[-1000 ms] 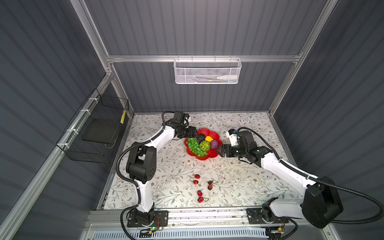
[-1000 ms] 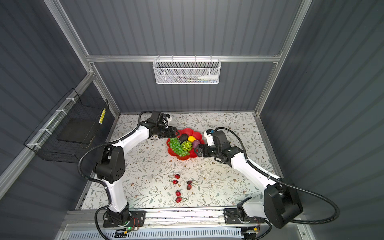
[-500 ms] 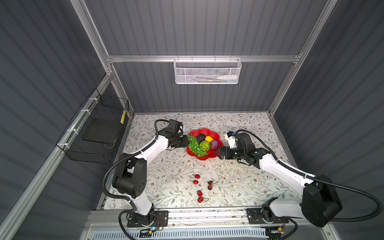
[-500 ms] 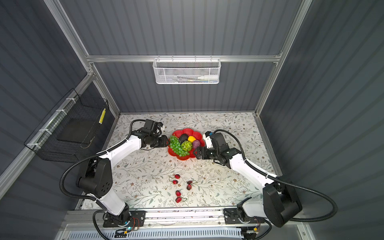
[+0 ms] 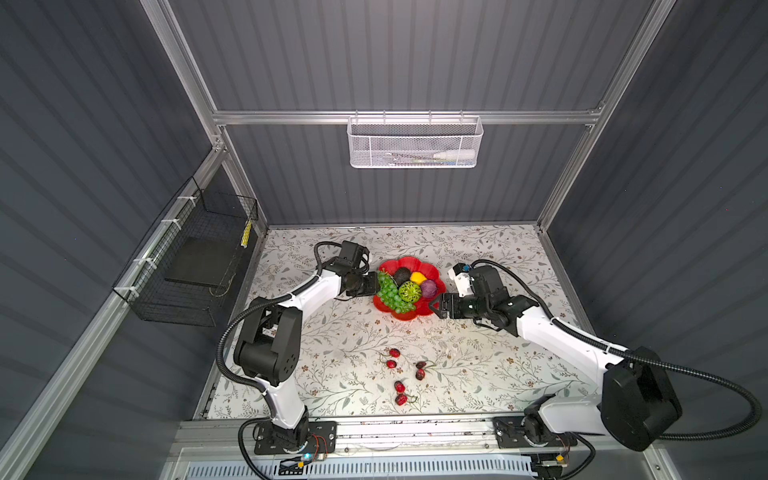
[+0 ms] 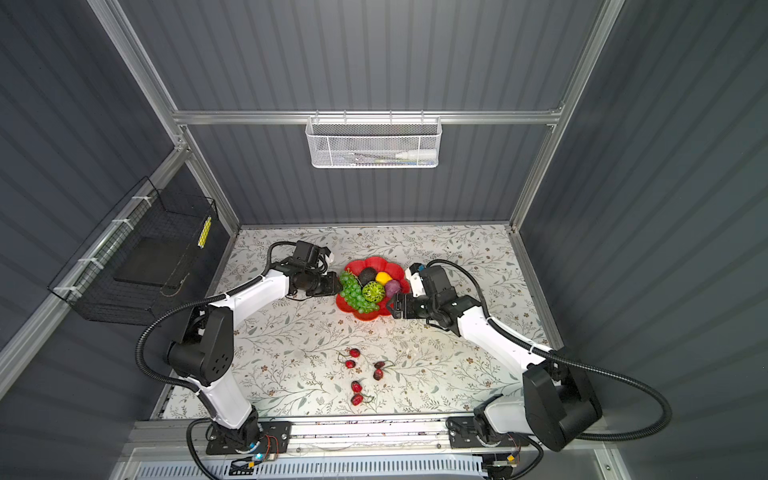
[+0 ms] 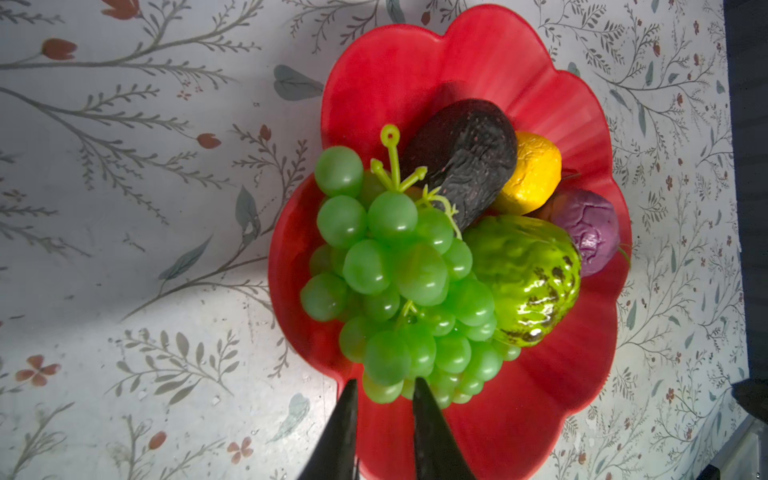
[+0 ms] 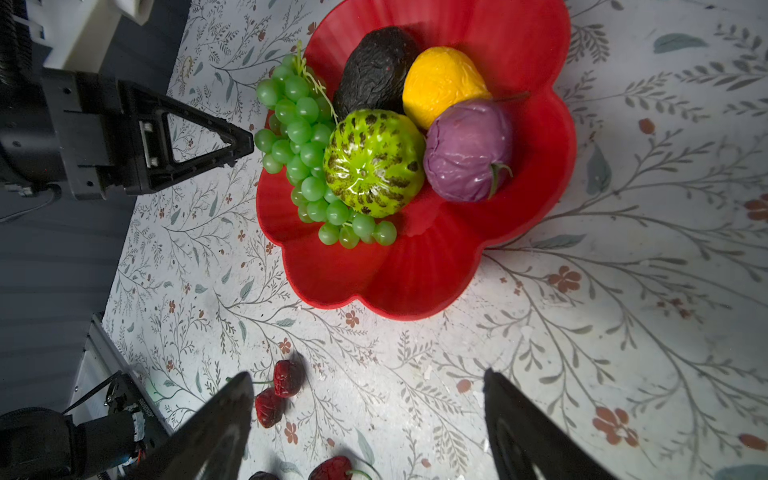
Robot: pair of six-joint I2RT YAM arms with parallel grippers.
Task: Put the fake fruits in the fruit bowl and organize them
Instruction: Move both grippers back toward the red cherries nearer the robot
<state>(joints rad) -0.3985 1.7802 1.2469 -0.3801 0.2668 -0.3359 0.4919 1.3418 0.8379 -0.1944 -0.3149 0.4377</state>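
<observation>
I can read no text, number or brand anywhere from my feeds; the yellow tag (image 5: pixel 247 233) on the black wire basket (image 5: pixel 178 305) carries dark marks, too small for me to make out

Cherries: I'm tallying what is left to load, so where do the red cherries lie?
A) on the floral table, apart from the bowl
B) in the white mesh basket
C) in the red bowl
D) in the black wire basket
A: the cherries lie scattered on the table, well apart from the red bowl and nearer the arms' bases.
</observation>
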